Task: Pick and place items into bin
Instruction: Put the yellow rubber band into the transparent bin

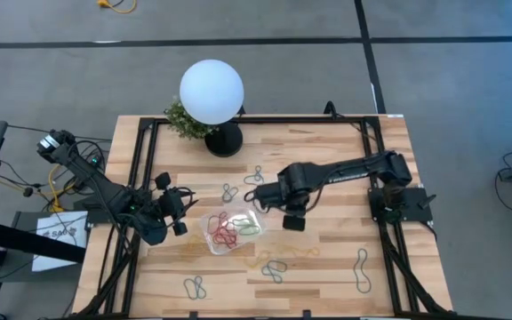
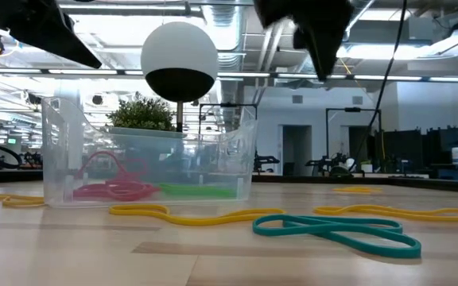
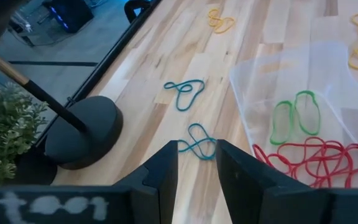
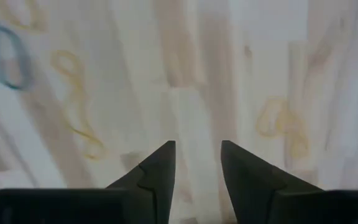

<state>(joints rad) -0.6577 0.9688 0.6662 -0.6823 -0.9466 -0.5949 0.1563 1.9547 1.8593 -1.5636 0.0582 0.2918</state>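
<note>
The clear bin (image 1: pixel 231 229) stands mid-table and holds red and green loops (image 3: pixel 309 152); it also shows in the low view (image 2: pixel 149 159). Several more loops lie flat on the wood: blue-grey ones (image 1: pixel 229 192) (image 1: pixel 256 175) on the bin's far side, a teal one (image 2: pixel 336 230) and yellow ones (image 2: pixel 197 214) on its near side. My left gripper (image 1: pixel 185 212) is open and empty just left of the bin, with a blue loop (image 3: pixel 196 148) beyond its fingertips (image 3: pixel 196 165). My right gripper (image 1: pixel 265 197) is open and empty above the table, at the bin's far right corner (image 4: pixel 197 158).
A white globe lamp (image 1: pixel 212 92) on a black round base (image 3: pixel 82 130) and a small green plant (image 1: pixel 183 120) stand at the table's far side. More loops lie near the front edge (image 1: pixel 194 286) and at the right (image 1: pixel 361 267). Black frame rails run along the table's edges.
</note>
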